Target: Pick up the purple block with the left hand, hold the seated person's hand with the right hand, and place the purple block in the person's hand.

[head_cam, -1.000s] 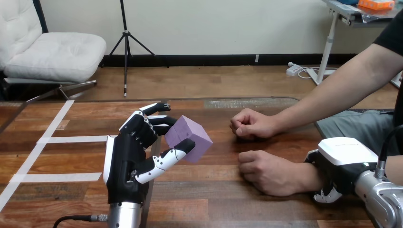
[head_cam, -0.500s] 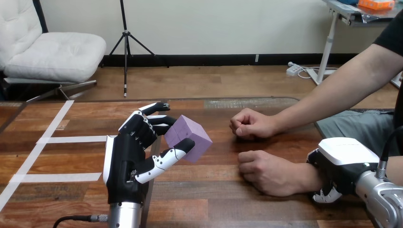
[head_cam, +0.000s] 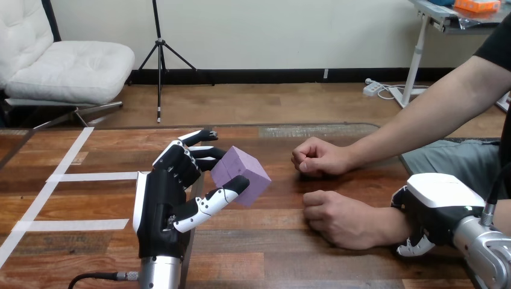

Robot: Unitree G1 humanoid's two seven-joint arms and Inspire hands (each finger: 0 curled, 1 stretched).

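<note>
The purple block (head_cam: pixel 241 174) is lifted off the wooden table (head_cam: pixel 271 259), left of centre, pinched between the thumb and curled fingers of my left hand (head_cam: pixel 159 205). To its right, the person's nearer hand (head_cam: pixel 337 217) rests knuckles-up on the table, loosely closed. My right hand (head_cam: pixel 437 201) sits over that hand's wrist at the right edge, its white shell on top and its fingers curled round underneath. The block hangs a short way left of the person's nearer hand, apart from it.
The person's farther hand (head_cam: pixel 316 156) lies as a fist on the table beyond the nearer one, its forearm running up to the right. White tape strips (head_cam: pixel 72 177) cross the table's left part.
My right hand has shifted slightly to the right along the person's wrist. The left hand and the block have barely moved.
</note>
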